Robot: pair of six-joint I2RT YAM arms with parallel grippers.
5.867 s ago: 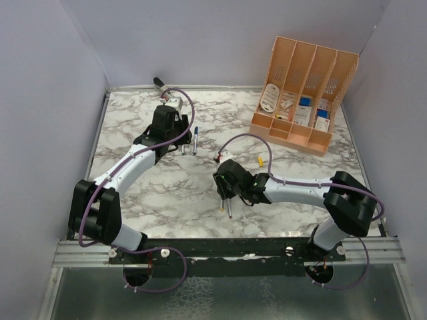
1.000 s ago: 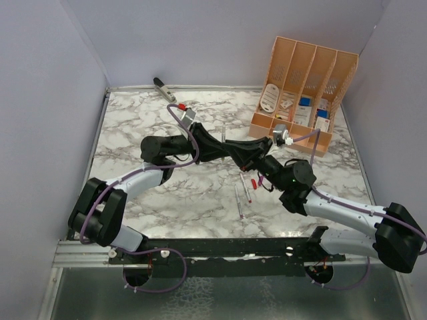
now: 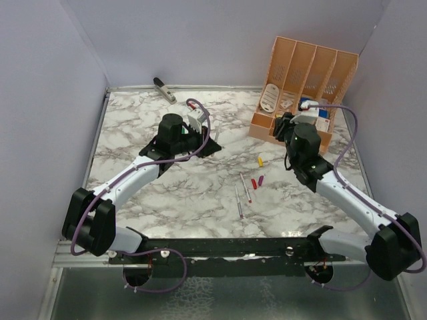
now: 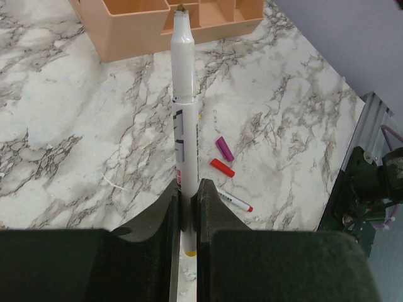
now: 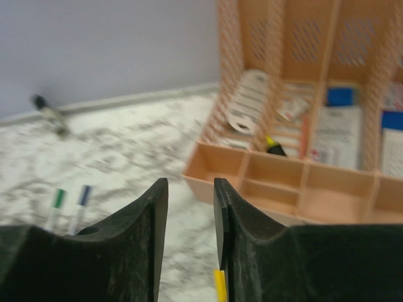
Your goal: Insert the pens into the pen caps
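Currently mid-capping: your left claw [image 4: 187,189] clamps an uncapped pen [image 4: 184,113], tip forward above the table [image 4: 75,138]. Your right claw [image 5: 190,184] stands apart, empty. Next, probably fetch the yellow cap [image 3: 259,160] and align it.

No lettering can be read. The pen [image 4: 184,126] bears dark print blocks, illegible; packets [image 5: 343,135] in the organizer [image 3: 283,60] at two o'clock are blurred.
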